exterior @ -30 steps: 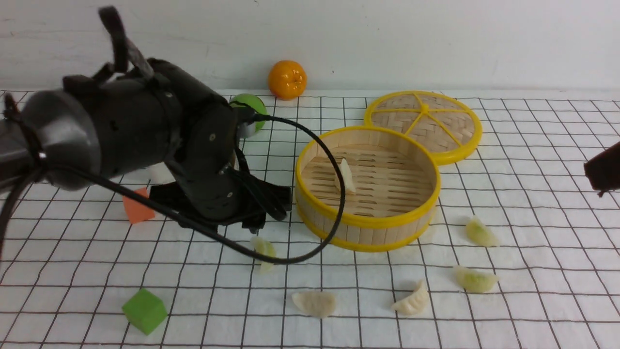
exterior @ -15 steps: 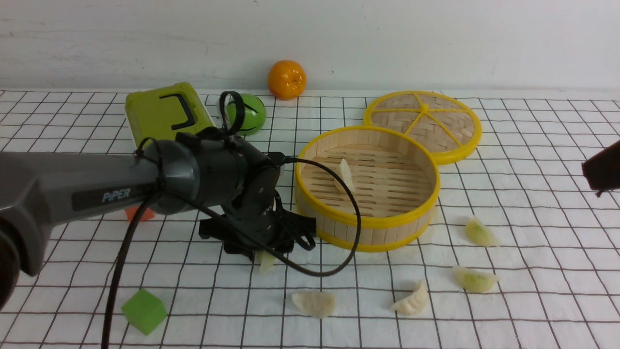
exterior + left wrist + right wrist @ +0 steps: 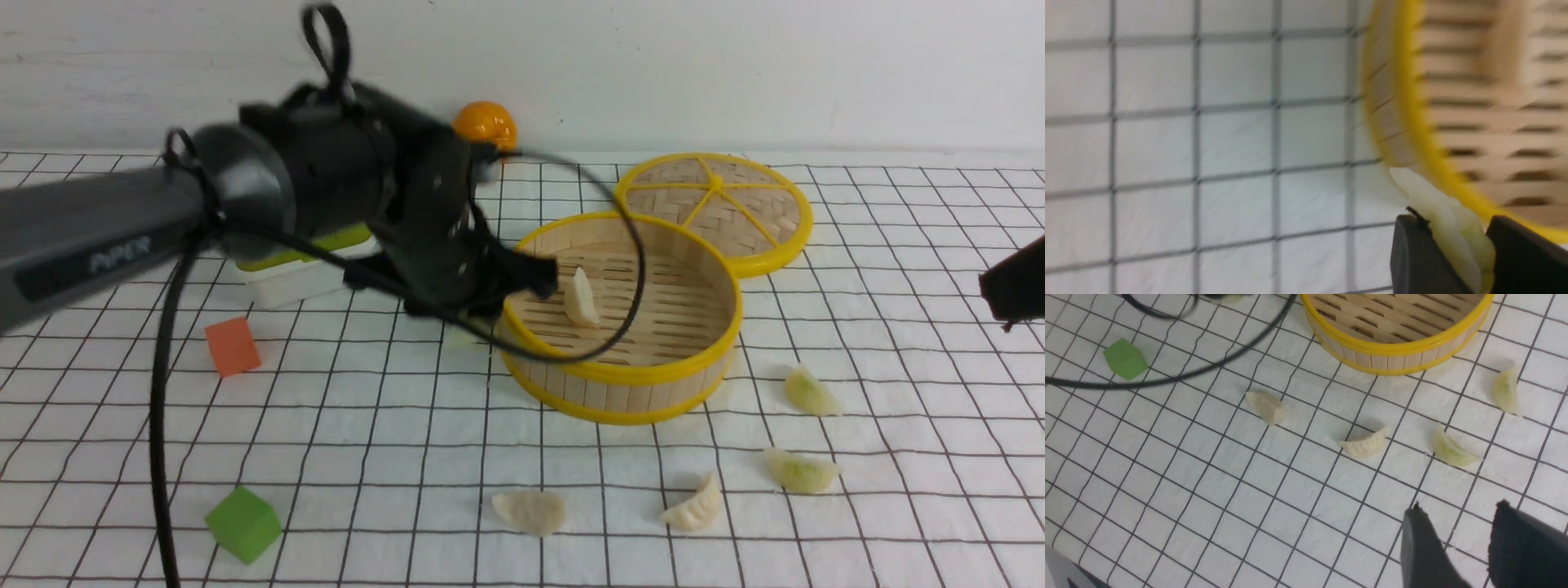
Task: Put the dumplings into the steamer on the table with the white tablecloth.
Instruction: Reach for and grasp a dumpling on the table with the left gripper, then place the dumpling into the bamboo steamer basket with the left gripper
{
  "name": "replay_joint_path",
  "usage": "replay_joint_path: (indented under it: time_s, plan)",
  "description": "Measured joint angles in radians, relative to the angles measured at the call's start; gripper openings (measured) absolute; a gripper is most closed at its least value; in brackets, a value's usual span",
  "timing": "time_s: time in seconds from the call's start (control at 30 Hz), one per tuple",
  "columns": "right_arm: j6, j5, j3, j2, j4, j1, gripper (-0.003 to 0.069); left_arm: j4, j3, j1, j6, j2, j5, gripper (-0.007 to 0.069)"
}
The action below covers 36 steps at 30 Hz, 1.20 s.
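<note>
Since the left gripper clamps just one end of a pale green pleated dumpling, held beside the left rim of the round yellow-rimmed bamboo steamer, a clipped rim or slipping hold may drop it onto the white grid tablecloth. Right gripper: apart, empty.

Our left arm is a grey tube marked PiPER, black wrist, black cable, matte black left gripper.
</note>
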<state>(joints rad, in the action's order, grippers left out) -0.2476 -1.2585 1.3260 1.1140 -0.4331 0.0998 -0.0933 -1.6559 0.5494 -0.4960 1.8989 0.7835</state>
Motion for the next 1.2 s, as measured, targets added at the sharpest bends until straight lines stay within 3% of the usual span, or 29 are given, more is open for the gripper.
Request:
replay_joint_path:
  time_s: [0.2,0.33,0.6,0.9,1.2]
  plan:
    - [0.0,0.0,0.0,0.0,-0.01,0.0,0.0246,0.301,-0.292,0.0,0.209,0.082,0.015,0.0202]
    - [0.0,0.0,0.0,0.0,-0.013,0.0,0.0246,0.414,-0.456,0.0,0.239,0.223,0.019,0.0202]
    - [-0.021,0.0,0.0,0.0,-0.017,0.0,0.0246,0.403,-0.641,0.0,0.233,0.489,0.015,0.0202]
    - [-0.036,0.0,0.0,0.0,-0.017,0.0,0.0246,0.354,-0.652,0.0,0.192,0.585,-0.065,0.0206]
    - [-0.039,0.0,-0.007,-0.001,-0.017,0.0,0.0246,0.353,-0.661,0.005,0.214,0.588,-0.054,0.0325]
